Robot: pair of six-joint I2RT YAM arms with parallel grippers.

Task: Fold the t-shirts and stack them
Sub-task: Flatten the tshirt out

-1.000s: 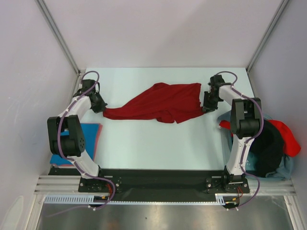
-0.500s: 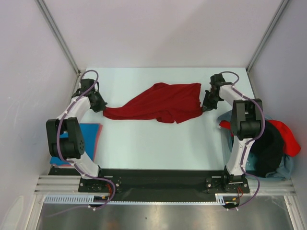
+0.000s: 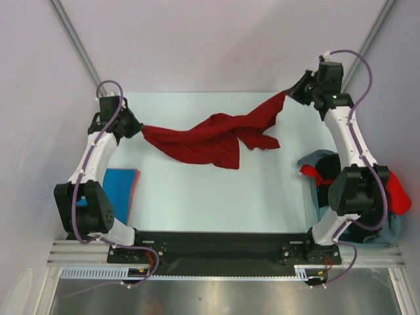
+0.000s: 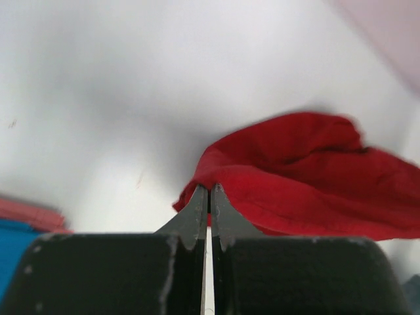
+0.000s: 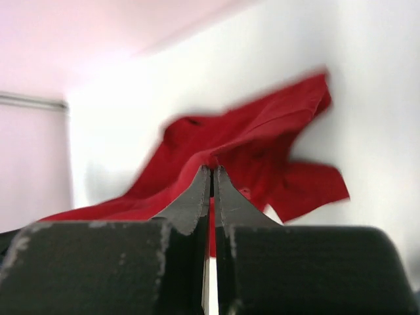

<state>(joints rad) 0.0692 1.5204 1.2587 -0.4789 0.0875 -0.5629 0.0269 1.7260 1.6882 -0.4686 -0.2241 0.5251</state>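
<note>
At the left edge of the top view, low down, a folded blue shirt (image 3: 115, 187) lies flat on the table (image 3: 216, 203), with a red edge showing along its right side. I judge this is the place for the stack, set away from the working area. Above it, in the upper left, the left gripper (image 3: 136, 129) is closed on one end of the red shirt (image 3: 203, 141). Its wrist view shows the two jaws pressed together with only a thin fold of cloth between the tips. So the grip is at an edge or a corner; which one I cannot tell.

The red shirt hangs between both arms across the upper middle of the frame. It is not flat: the middle sags and is bunched, and a loose part, maybe a sleeve, falls to the right of centre. Whether the lowest part touches the table I cannot tell.

In the upper right the right gripper (image 3: 293, 90) is closed too, pinching the other end, and it is higher in the frame than the left one. I think the arms hold the cloth wide apart so that it opens and can be laid out smooth for folding. The folding itself is not begun.

At the right edge, lower down, a pile (image 3: 377, 203) of unfolded shirts, black, bright red and grey-blue, waits partly behind the right arm.
</note>
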